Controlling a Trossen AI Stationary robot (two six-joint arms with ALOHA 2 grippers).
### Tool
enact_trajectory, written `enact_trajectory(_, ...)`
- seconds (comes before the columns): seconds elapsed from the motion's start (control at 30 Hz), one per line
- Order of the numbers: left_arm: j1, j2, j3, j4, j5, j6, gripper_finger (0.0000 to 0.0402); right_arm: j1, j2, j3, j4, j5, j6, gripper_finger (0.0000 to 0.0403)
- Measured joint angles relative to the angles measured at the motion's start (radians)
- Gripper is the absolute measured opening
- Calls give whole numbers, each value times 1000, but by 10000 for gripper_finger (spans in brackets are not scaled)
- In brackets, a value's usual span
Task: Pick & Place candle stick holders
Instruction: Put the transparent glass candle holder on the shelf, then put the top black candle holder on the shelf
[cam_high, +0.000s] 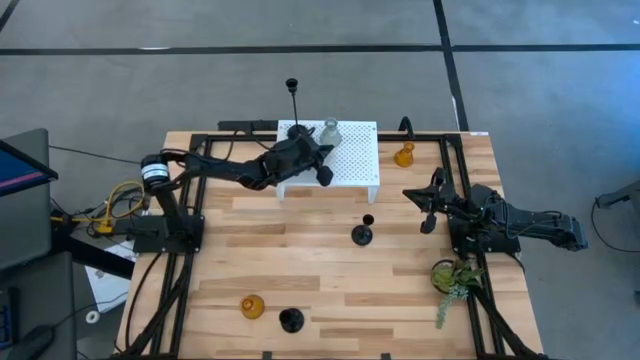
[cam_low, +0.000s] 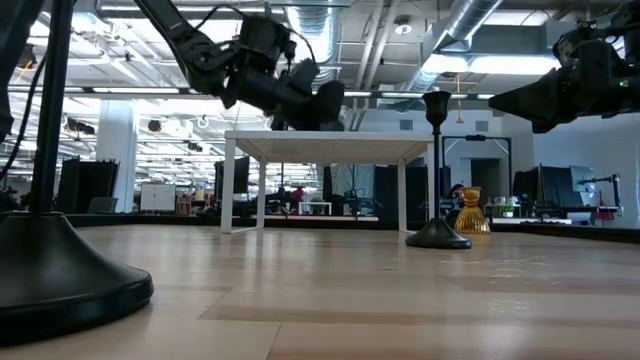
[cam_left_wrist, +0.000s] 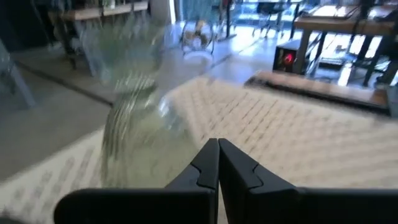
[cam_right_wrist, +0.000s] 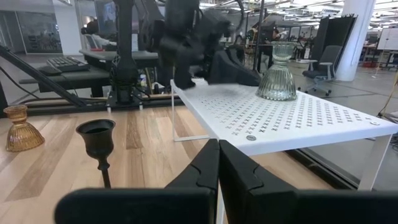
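- The left gripper (cam_high: 324, 172) is over the white shelf (cam_high: 355, 160), and its two fingers are pressed together with nothing between them.
- The clear glass holder (cam_high: 330, 131) stands on the white shelf, just beside the left gripper.
- The right gripper (cam_high: 428, 207) hangs above the wooden surface (cam_high: 320, 260), well apart from the shelf, and its fingers are pressed together too.
- A short black stemmed holder (cam_high: 363, 232) stands on the surface near the right gripper.
- An amber holder (cam_high: 404, 154) stands on the surface beyond the right gripper, beside the shelf.
- A tall black stemmed holder (cam_high: 292, 95) stands on the shelf, past the left gripper.
- Another amber holder (cam_high: 252, 306) and a tall black holder (cam_high: 291, 320) sit side by side, far from both grippers.
- A green plant (cam_high: 452, 280) lies near the right arm.
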Motion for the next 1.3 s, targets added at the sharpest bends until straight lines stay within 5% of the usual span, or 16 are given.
enact_trajectory(0.4, -147, -283, -8, -274, -119, 213, 3, 0, 0, 0, 0, 3, 0, 0)
enact_trajectory(0.83, -171, -692, -346, -286, -118, 207, 3, -1, 0, 0, 1, 4, 0, 0)
enact_trajectory(1.3, -196, -944, -580, -284, 152, 214, 3, -1, 0, 0, 8, 23, 3, 0)
